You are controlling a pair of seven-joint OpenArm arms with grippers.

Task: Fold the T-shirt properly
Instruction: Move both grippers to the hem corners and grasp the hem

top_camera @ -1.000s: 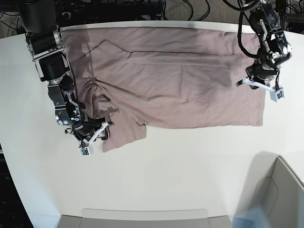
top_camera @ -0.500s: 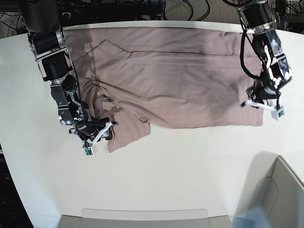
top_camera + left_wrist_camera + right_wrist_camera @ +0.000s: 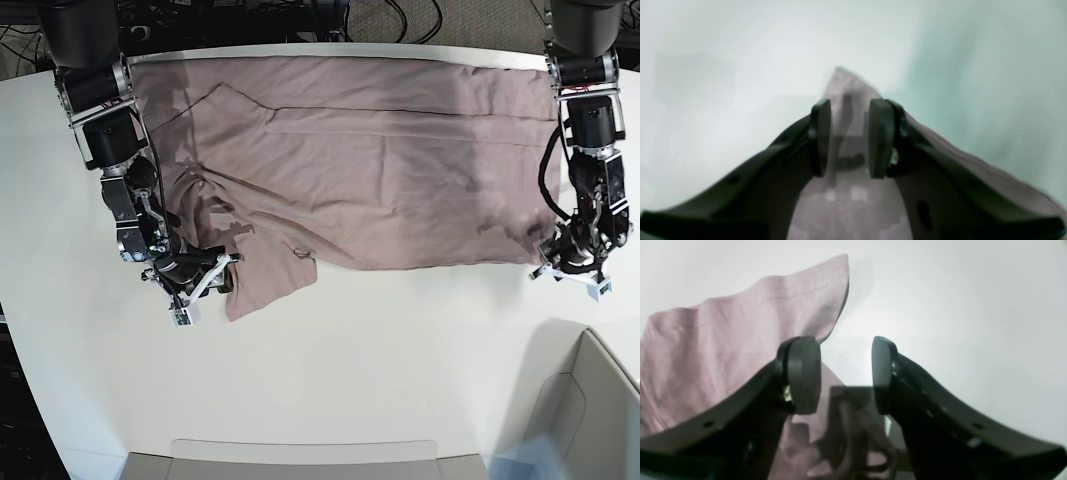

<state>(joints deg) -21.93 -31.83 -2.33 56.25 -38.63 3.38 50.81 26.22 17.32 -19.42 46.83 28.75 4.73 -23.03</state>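
The dusty-pink T-shirt (image 3: 380, 170) lies spread flat across the far half of the white table (image 3: 380, 350), wrinkled at its left side. My left gripper (image 3: 570, 280) is on the base view's right, low over the shirt's near right corner. In the left wrist view the gripper (image 3: 848, 140) is open, with the shirt corner (image 3: 846, 96) lying between its fingers. My right gripper (image 3: 208, 288) is on the base view's left, at the shirt's near left flap. In the right wrist view it (image 3: 845, 373) is open, one finger over the cloth (image 3: 723, 340) and the other over bare table.
A grey bin (image 3: 590, 400) stands at the near right corner. A pale tray edge (image 3: 300, 455) runs along the table's front. Cables (image 3: 400, 15) lie behind the far edge. Bare table lies between the shirt and the front edge.
My left gripper has moved down the shirt's right edge to its near right corner. My right gripper has stayed at the near left flap, shifting only slightly.
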